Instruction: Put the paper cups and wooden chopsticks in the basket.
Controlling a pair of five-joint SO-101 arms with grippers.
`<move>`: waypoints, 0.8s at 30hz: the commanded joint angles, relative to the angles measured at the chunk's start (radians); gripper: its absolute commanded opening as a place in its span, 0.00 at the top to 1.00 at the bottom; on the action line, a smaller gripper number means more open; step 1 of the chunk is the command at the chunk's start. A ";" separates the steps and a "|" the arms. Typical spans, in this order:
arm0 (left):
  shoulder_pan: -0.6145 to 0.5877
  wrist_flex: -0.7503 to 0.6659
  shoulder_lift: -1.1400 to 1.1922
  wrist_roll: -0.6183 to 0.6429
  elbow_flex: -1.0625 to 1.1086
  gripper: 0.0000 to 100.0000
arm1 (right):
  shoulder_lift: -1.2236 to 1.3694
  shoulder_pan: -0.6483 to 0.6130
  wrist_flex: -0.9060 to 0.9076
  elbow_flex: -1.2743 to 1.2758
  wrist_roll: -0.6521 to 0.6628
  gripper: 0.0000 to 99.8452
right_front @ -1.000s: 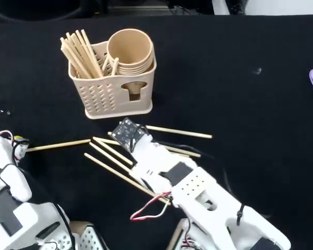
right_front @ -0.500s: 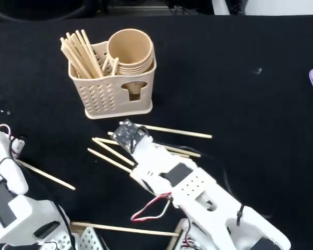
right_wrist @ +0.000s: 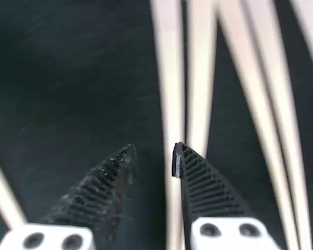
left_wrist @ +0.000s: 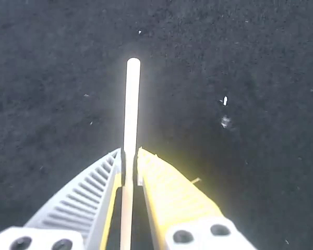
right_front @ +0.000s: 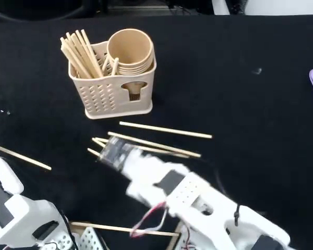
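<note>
Wooden chopstick pinched in left end effector

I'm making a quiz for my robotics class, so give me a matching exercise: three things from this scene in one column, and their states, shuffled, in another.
Column one:
1. cups
2. left end effector
3. right end effector

Column two:
A. open over loose chopsticks
B. stacked in the basket
C. shut on one chopstick

Pairs: 1-B, 2-C, 3-A.

Cups nested in basket, chopsticks (some) loose
</note>
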 commanded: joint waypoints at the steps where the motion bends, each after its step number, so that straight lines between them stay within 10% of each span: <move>1: -0.002 0.121 -0.123 -0.003 -0.142 0.97 | -0.025 -0.169 0.029 -0.001 0.023 0.88; 24: 0.110 0.095 -0.358 -0.120 -0.325 0.97 | -0.022 -0.548 0.020 0.056 -0.253 0.73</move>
